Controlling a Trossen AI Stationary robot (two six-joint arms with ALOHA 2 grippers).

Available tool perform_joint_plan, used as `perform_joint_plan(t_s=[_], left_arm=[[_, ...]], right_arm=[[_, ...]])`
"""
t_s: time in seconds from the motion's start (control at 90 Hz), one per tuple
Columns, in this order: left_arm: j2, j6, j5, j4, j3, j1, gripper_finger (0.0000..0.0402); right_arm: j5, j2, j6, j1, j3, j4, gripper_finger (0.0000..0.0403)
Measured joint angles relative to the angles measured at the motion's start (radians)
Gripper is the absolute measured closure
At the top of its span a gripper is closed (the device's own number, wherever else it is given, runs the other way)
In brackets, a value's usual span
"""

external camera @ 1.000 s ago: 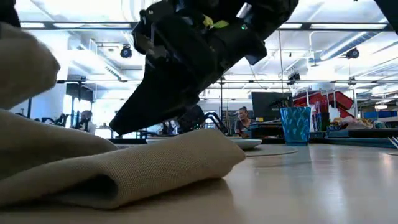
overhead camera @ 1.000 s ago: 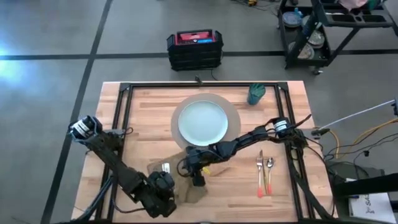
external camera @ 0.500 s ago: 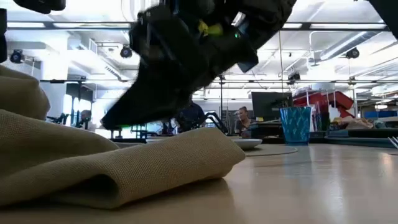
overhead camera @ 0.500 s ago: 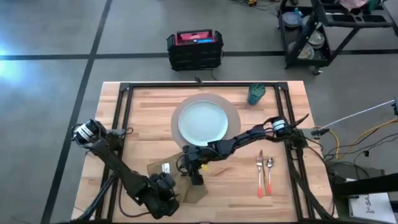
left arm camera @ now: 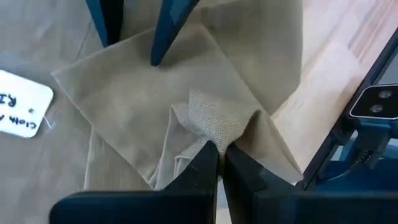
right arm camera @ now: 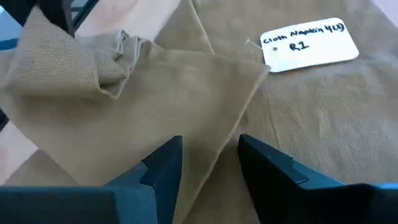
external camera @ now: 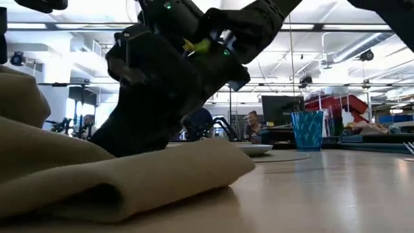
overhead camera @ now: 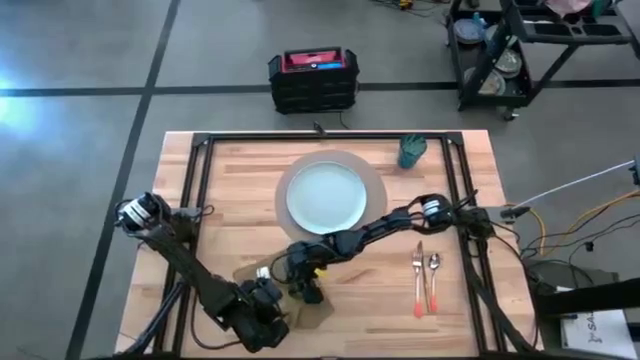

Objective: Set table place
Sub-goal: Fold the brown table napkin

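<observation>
The brown cloth napkin [overhead camera: 312, 306] lies partly folded on the table [overhead camera: 230, 190] near its front edge, with a white tag [right arm camera: 309, 42] on it. My left gripper [left arm camera: 221, 152] is shut on a bunched bit of the cloth. My right gripper [right arm camera: 208, 155] is open and points down, one finger on each side of a folded flap's edge [right arm camera: 239, 109]; I cannot tell if it touches. The pale plate [overhead camera: 326, 196] rests on the round mat [overhead camera: 375, 175]. A teal cup [overhead camera: 411, 151] stands at the far right. Fork [overhead camera: 419, 280] and spoon [overhead camera: 434, 280] lie to the right. My left gripper pinches a bunched-up fold of the napkin [left arm camera: 208, 127] between its two fingertips. The bunch is raised above the rest of the cloth, which lies slack on the table. How many layers are in the pinch cannot be told.
A black rail frame [overhead camera: 200, 200] runs around the tabletop. Both arms reach across the near half of the table and meet over the napkin. Bare wood shows between the napkin and the cutlery [overhead camera: 370, 290]. A black cart [overhead camera: 520, 50] stands beyond the table.
My right gripper has moved toward the table's left edge and come down close onto the napkin, staying open. My left gripper has kept its hold on the raised bunch of cloth, which has stayed about where it was.
</observation>
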Motion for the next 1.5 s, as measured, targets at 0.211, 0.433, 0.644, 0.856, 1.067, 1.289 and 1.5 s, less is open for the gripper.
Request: perform_joint_plan(t_s=[0.211, 0.433, 0.644, 0.856, 1.067, 1.289, 1.5], left_arm=[[0.0, 0.002, -0.001, -0.005, 0.0, -0.001, 0.0402], [-0.001, 0.002, -0.001, -0.017, 0.0, -0.001, 0.0402], [-0.001, 0.002, -0.006, -0.028, 0.0, -0.001, 0.0402], [-0.009, 0.003, -0.001, -0.105, 0.0, -0.002, 0.0402], [-0.037, 0.003, 0.0, -0.149, 0.0, -0.002, 0.0402], [-0.062, 0.003, 0.0, -0.169, 0.0, -0.019, 0.0402], [-0.085, 0.001, -0.062, -0.163, 0.0, -0.047, 0.0402]], right_arm=[[0.002, -0.002, 0.004, 0.004, 0.007, -0.013, 0.0298], [-0.037, -0.001, -0.007, 0.016, 0.006, -0.026, 0.0393], [-0.037, 0.0, -0.014, 0.015, 0.006, -0.033, 0.0402], [0.039, -0.039, -0.039, 0.015, 0.005, -0.078, 0.0402], [0.09, -0.119, -0.063, 0.017, 0.005, -0.154, 0.0403], [0.203, -0.182, -0.079, 0.022, 0.005, -0.236, 0.0403], [0.211, -0.169, -0.058, 0.019, 0.006, -0.257, 0.0403]])
